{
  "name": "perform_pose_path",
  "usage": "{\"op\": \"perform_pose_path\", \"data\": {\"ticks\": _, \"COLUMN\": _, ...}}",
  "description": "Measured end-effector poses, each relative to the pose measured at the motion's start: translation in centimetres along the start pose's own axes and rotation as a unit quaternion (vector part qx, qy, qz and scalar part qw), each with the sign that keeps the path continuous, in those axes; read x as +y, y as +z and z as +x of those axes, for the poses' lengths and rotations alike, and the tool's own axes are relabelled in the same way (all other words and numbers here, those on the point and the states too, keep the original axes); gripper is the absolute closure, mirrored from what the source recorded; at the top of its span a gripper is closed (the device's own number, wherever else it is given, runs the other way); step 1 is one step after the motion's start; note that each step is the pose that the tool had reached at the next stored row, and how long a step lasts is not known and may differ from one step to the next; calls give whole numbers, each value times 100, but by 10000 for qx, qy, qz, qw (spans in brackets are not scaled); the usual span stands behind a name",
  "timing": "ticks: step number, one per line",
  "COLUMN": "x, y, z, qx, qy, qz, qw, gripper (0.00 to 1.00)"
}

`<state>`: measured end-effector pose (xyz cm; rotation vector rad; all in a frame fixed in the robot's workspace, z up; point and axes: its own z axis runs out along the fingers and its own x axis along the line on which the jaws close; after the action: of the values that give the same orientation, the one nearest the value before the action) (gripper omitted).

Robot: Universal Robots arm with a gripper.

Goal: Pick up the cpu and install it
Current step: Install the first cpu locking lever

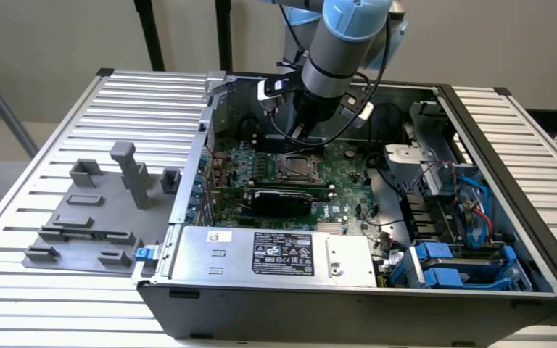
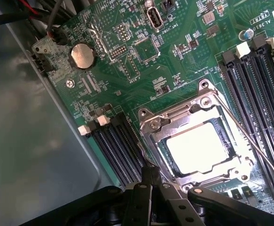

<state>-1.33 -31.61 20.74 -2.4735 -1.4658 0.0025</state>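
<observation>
Hovering gripper [image 2: 151, 181] over socket [image 2: 198, 146], fingers closed, holding nothing I can see. Cpu [image 2: 195, 148] already sits in the socket, metal frame around it, at 1 o'clock from the fingertips. Install looks near done; seating probably needs checking.

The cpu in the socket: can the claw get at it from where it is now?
Probably yes. The cpu lies bare in the socket, whose metal frame borders it without covering its top. The shut claw hangs just beside it, and nothing stands between them.
</observation>
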Motion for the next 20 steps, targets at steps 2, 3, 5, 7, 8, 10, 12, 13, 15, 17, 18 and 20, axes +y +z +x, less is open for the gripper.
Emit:
{"op": "perform_pose_path", "data": {"ticks": 2, "x": 0, "y": 0, "z": 0, "qx": 10, "qy": -6, "qz": -22, "qw": 10000, "gripper": 89}}
{"op": "perform_pose_path", "data": {"ticks": 3, "x": 0, "y": 0, "z": 0, "qx": 17, "qy": -11, "qz": -35, "qw": 10000, "gripper": 89}}
{"op": "perform_pose_path", "data": {"ticks": 5, "x": 0, "y": 0, "z": -1, "qx": 30, "qy": -19, "qz": -61, "qw": 10000, "gripper": 89}}
{"op": "perform_pose_path", "data": {"ticks": 7, "x": 1, "y": 2, "z": -3, "qx": 45, "qy": -28, "qz": -91, "qw": 9999, "gripper": 89}}
{"op": "perform_pose_path", "data": {"ticks": 8, "x": 2, "y": 2, "z": -4, "qx": 53, "qy": -33, "qz": -106, "qw": 9999, "gripper": 89}}
{"op": "perform_pose_path", "data": {"ticks": 10, "x": 5, "y": 4, "z": -8, "qx": 69, "qy": -43, "qz": -136, "qw": 9999, "gripper": 89}}
{"op": "perform_pose_path", "data": {"ticks": 12, "x": 10, "y": 6, "z": -16, "qx": 79, "qy": -49, "qz": -155, "qw": 9998, "gripper": 89}}
{"op": "perform_pose_path", "data": {"ticks": 13, "x": 12, "y": 7, "z": -21, "qx": 82, "qy": -51, "qz": -161, "qw": 9998, "gripper": 89}}
{"op": "perform_pose_path", "data": {"ticks": 15, "x": 18, "y": 11, "z": -30, "qx": 86, "qy": -54, "qz": -168, "qw": 9998, "gripper": 89}}
{"op": "perform_pose_path", "data": {"ticks": 17, "x": 23, "y": 17, "z": -36, "qx": 91, "qy": -57, "qz": -177, "qw": 9998, "gripper": 89}}
{"op": "perform_pose_path", "data": {"ticks": 18, "x": 25, "y": 21, "z": -38, "qx": 93, "qy": -60, "qz": -182, "qw": 9998, "gripper": 89}}
{"op": "perform_pose_path", "data": {"ticks": 20, "x": 28, "y": 35, "z": -41, "qx": 100, "qy": -66, "qz": -197, "qw": 9997, "gripper": 89}}
